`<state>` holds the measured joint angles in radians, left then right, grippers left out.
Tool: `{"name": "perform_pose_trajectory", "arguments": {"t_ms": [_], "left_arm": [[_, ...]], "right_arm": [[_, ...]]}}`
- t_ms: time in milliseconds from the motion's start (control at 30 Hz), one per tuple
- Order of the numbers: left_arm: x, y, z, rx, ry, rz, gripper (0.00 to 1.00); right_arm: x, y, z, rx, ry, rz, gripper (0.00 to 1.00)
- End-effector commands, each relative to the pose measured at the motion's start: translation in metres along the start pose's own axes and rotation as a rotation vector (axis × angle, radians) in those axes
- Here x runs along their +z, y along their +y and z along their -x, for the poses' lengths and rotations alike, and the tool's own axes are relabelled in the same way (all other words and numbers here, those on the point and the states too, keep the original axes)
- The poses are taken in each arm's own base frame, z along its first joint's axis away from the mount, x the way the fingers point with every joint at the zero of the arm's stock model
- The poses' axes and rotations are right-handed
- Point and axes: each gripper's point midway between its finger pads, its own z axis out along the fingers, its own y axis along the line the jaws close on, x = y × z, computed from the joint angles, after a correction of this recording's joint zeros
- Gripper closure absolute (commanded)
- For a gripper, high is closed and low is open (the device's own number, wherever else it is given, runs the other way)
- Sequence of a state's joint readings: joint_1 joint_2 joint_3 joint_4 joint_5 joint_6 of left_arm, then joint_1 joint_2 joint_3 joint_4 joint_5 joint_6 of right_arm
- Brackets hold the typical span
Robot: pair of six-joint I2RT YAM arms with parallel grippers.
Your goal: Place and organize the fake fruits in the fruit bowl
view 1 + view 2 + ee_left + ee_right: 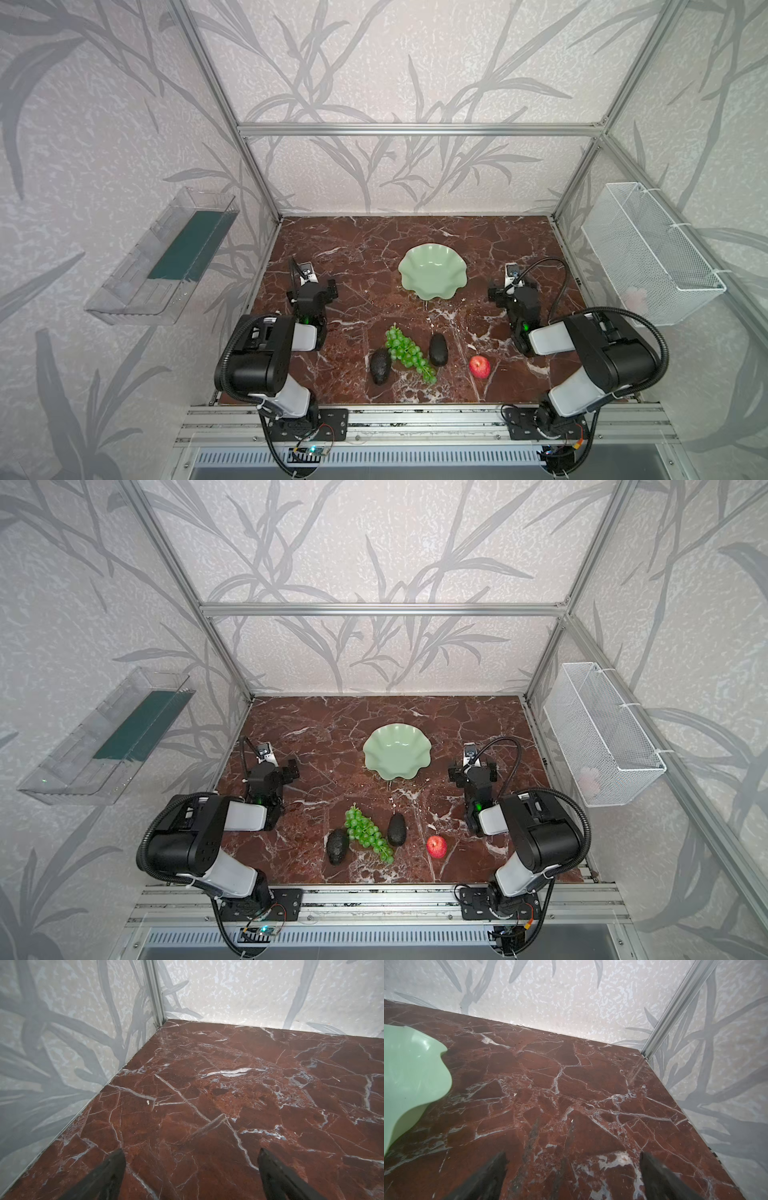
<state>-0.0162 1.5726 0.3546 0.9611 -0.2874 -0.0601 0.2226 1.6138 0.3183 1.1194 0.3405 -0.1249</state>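
A: Where does the bowl (432,272) sit?
B: On the red marble desk (353,245), toward the far middle.
A: And the fruit?
B: All of it lies on the desk near the front edge, well apart from the bowl. From left to right there is the left avocado (380,365), the grapes (409,353), the right avocado (438,350), then the apple (479,366) by itself. The grapes lie slantwise between the two avocados, just beside both.
A: What about the arms?
B: The left pincer (191,1150) hangs over bare desk left of the bowl, its fingers spread wide with only marble between them. The right pincer (573,1154) is right of the bowl, its fingers likewise wide apart. Its wrist view catches the bowl's wavy rim at one side.
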Motion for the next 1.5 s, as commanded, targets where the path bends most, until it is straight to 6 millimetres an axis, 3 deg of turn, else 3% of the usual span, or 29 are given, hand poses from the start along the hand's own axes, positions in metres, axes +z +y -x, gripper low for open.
{"name": "perform_pose_trajectory", "arguments": {"t_ms": [0,1033,1200,1333,1467], "left_arm": [[0.002,0.000,0.009,0.005,-0.027,-0.004,0.01],[0.002,-0.001,0.010,0.008,-0.030,-0.008,0.00],[-0.010,0.003,0.042,0.016,0.013,0.006,0.01],[-0.041,0.013,0.091,-0.114,-0.007,0.014,0.01],[-0.073,0.019,0.114,-0.162,-0.026,-0.022,0.00]], "right_arm": [[-0.001,-0.003,0.004,0.005,-0.025,-0.019,0.01],[0.001,-0.004,0.004,0.013,-0.014,-0.011,0.01],[-0.004,-0.008,0.008,0.023,-0.028,-0.033,0.01],[-0.001,-0.009,0.009,0.028,-0.005,-0.028,0.01],[0.007,-0.010,0.024,-0.001,0.099,-0.020,0.01]]}}
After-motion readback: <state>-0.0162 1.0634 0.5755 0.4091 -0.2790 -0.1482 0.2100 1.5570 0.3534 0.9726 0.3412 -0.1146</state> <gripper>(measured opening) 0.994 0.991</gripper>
